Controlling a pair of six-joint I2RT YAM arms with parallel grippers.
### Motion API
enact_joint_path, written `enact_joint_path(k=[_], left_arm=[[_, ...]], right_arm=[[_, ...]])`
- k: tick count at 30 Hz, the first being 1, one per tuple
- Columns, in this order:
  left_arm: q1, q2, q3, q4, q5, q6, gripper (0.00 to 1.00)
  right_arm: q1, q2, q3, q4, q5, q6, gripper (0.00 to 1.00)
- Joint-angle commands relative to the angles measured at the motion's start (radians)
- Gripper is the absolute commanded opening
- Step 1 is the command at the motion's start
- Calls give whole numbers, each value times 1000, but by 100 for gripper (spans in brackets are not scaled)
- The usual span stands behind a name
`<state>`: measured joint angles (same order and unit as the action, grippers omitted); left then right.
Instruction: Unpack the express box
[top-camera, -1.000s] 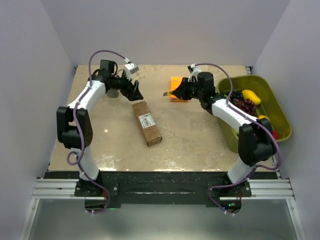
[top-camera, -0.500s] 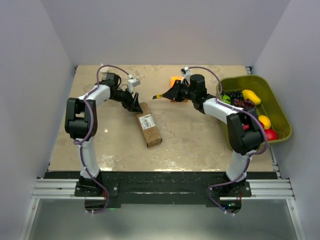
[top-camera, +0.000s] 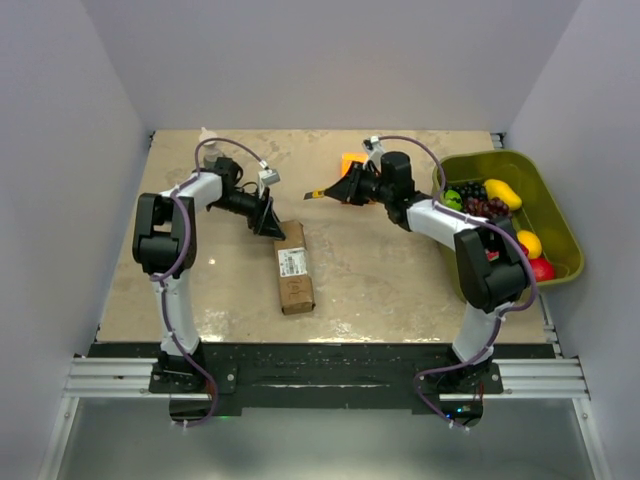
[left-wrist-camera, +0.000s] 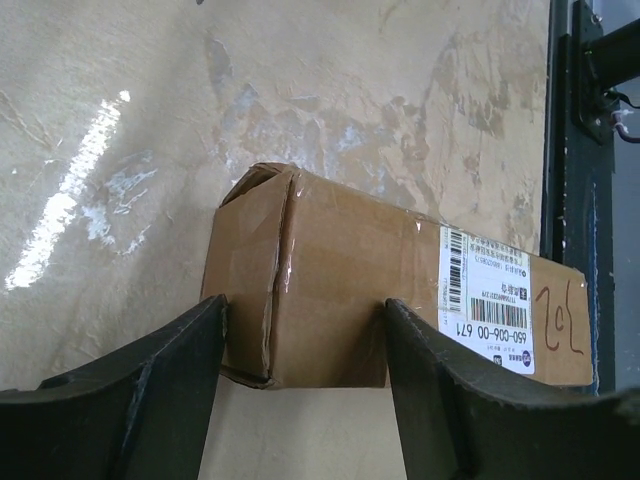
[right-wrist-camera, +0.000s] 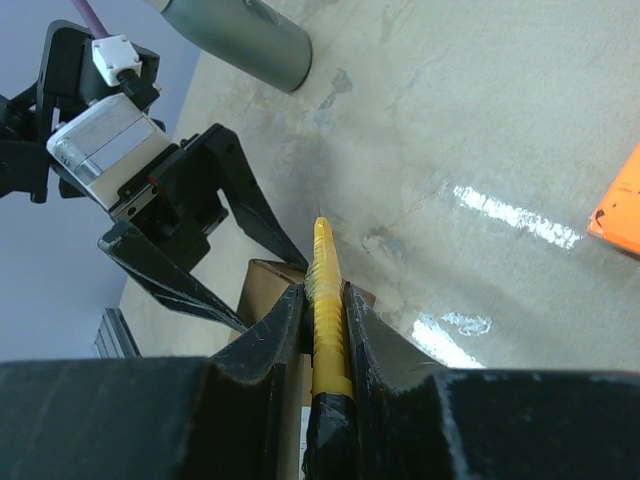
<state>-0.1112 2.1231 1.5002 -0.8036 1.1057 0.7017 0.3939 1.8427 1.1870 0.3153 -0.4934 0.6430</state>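
The express box (top-camera: 293, 267), brown cardboard with a white label, lies lengthwise in the middle of the table. My left gripper (top-camera: 268, 215) is closed on its far end. In the left wrist view the box (left-wrist-camera: 330, 290) fills the centre, and the gripper (left-wrist-camera: 305, 300) has its fingers (left-wrist-camera: 180, 380) closed on the taped end corner. My right gripper (top-camera: 345, 188) is shut on a yellow-and-black cutter (top-camera: 315, 193) that points left toward the box. In the right wrist view the gripper (right-wrist-camera: 322, 295) pinches the yellow cutter (right-wrist-camera: 322, 255), with the box (right-wrist-camera: 262, 275) behind it.
A small orange flat box (top-camera: 352, 160) lies behind the right gripper and also shows in the right wrist view (right-wrist-camera: 622, 195). A green bin (top-camera: 500, 155) with fruit stands at the right. A grey cylinder (right-wrist-camera: 240, 40) lies on the table at the far left.
The box has turned, lying straighter and nearer the front edge. My left gripper has followed its far end. My right gripper with the cutter has hardly moved in the last half second.
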Motion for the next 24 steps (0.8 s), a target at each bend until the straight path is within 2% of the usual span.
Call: enact_joint_path(k=[1, 22, 24], left_arm=[[1, 49, -40, -42, -64, 90, 59], [2, 58, -28, -31, -83, 71, 54], [2, 67, -14, -45, -83, 70, 53]], right_arm=[[6, -80, -27, 39, -19, -26, 0], [5, -109, -61, -12, 15, -52, 0], [6, -126, -66, -39, 62, -46, 0]])
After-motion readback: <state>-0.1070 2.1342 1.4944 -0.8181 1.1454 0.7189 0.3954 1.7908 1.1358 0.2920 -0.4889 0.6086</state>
